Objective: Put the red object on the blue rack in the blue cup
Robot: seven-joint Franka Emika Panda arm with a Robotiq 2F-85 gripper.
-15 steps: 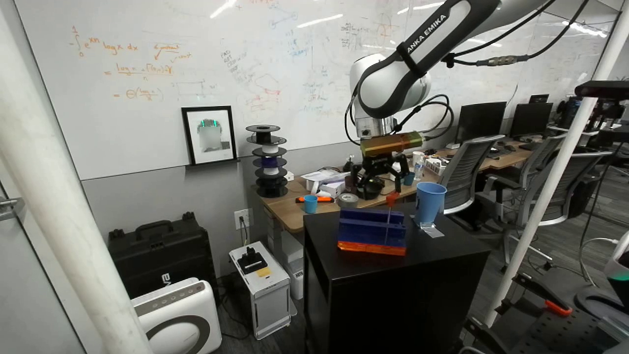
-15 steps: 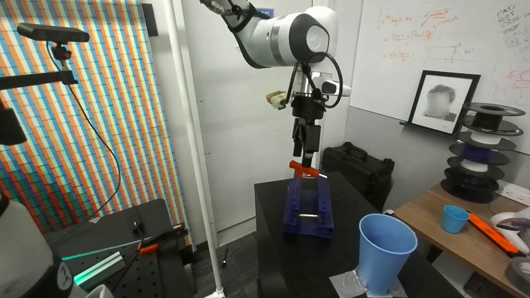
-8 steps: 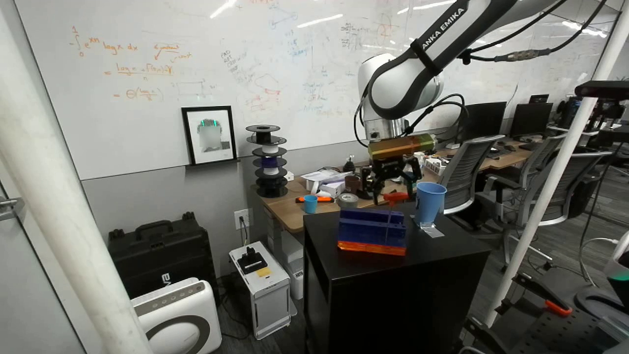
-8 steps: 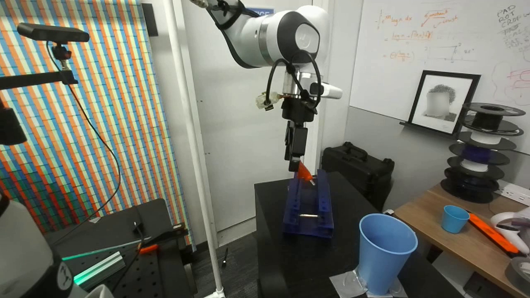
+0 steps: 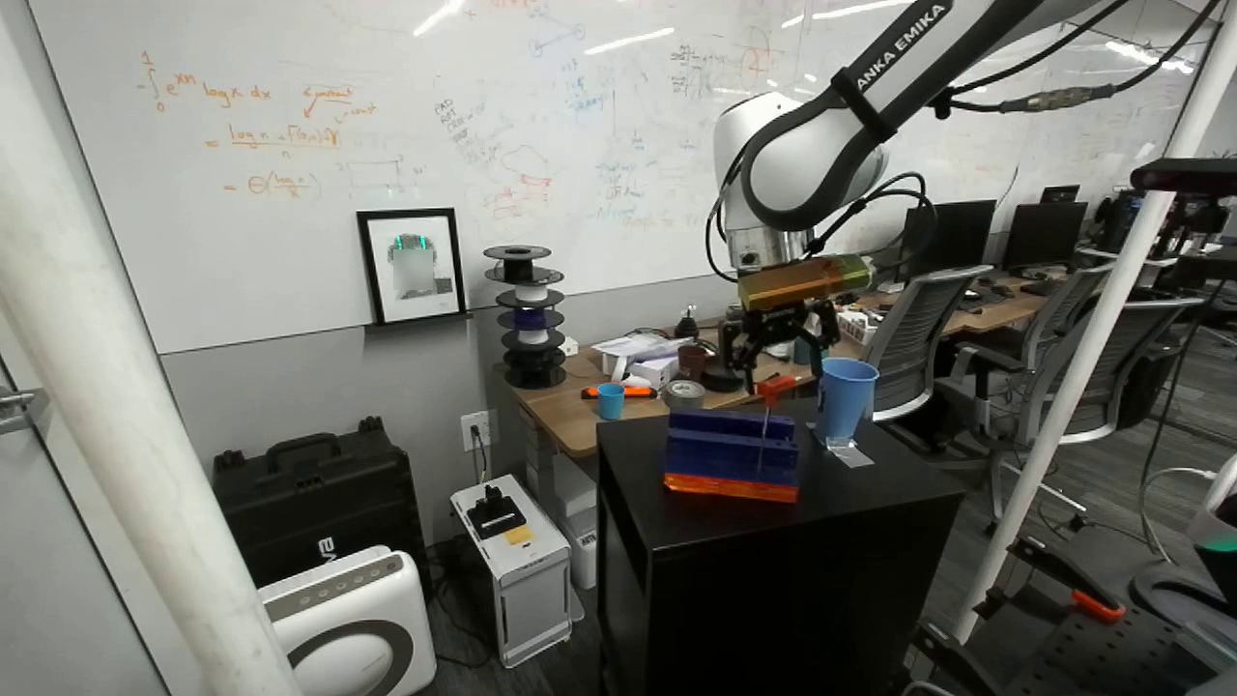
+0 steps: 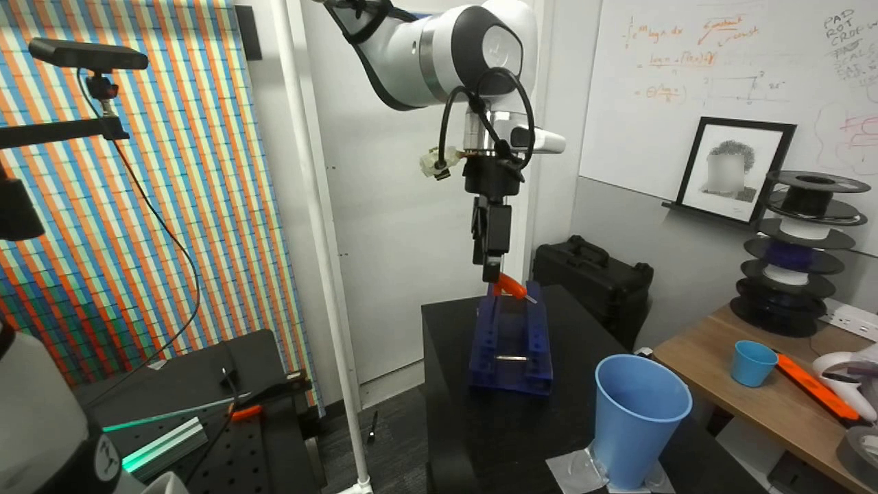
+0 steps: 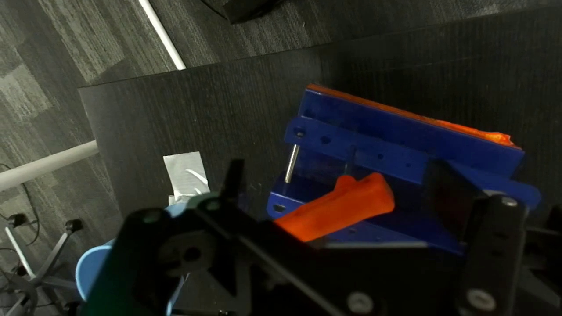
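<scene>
The red object is a T-shaped handle (image 5: 775, 389) on a thin shaft that stands upright in the blue rack (image 5: 730, 449). The handle also shows in an exterior view (image 6: 509, 285) and in the wrist view (image 7: 340, 206). The rack has two rails with metal pins, seen in the wrist view (image 7: 373, 149). My gripper (image 5: 786, 377) is open just above the rack. In the wrist view its fingers (image 7: 344, 188) stand apart on either side of the handle. The handle's near end is hidden behind the gripper. The blue cup (image 6: 634, 425) stands upright beside the rack; the gripper partly covers it in the wrist view (image 7: 90, 267).
The rack and cup stand on a black cabinet (image 5: 696, 532); silver-grey tape lies at the cup's base (image 5: 850, 452). A wooden desk (image 6: 727, 370) behind carries a smaller blue cup (image 6: 753, 362), an orange tool and stacked spools (image 6: 799, 254). White poles (image 6: 315, 206) stand nearby.
My gripper has shifted toward the cup side, then risen slightly, staying open. The red handle has turned about its shaft and now points another way. The rack and cup have not moved.
</scene>
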